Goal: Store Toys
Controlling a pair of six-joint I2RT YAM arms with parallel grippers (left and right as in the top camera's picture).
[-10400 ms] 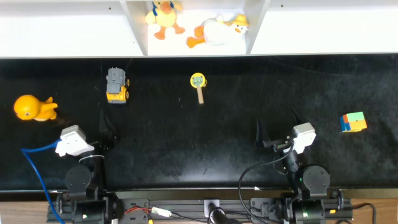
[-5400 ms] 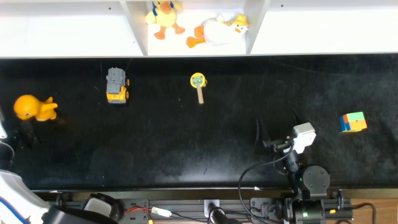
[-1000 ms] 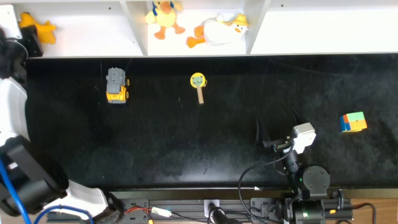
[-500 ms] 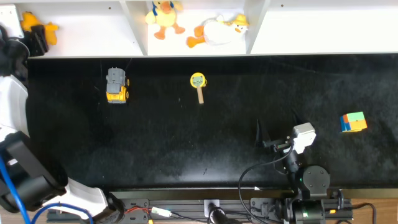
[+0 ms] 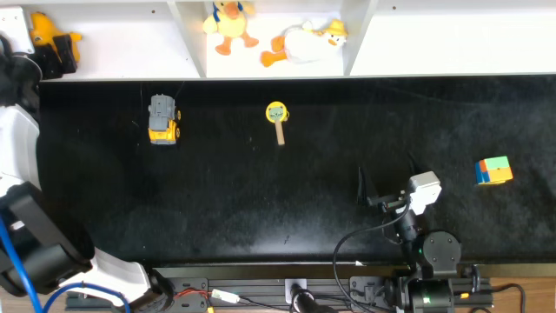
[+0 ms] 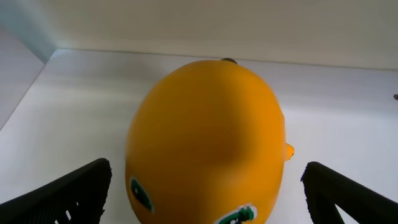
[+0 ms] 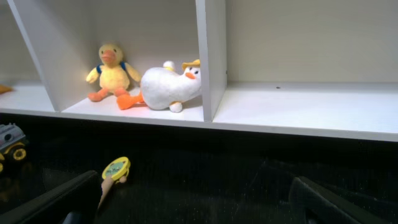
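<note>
An orange rubber duck (image 6: 208, 143) sits in the white shelf's left compartment (image 5: 122, 43), seen from above as duck (image 5: 45, 35). My left gripper (image 6: 206, 167) is open, one finger on each side of the duck with a gap to it; from above the left gripper (image 5: 54, 54) is over the shelf's left compartment. A grey-and-yellow toy truck (image 5: 162, 118), a yellow round paddle toy (image 5: 276, 116) and a colourful cube (image 5: 493, 170) lie on the black table. My right gripper (image 5: 382, 181) is open and empty near its base, facing the shelf (image 7: 311, 106).
The middle compartment holds a yellow plush duck (image 5: 229, 21) and a white plush goose (image 5: 304, 41). The right compartment (image 7: 323, 99) has a bare floor. White dividers (image 7: 211, 62) separate the compartments. The left arm stretches along the table's left edge.
Over the last second the left gripper shifted slightly right beside the orange duck on the shelf. Earlier the duck lay at the table's left. The right arm has not moved.
</note>
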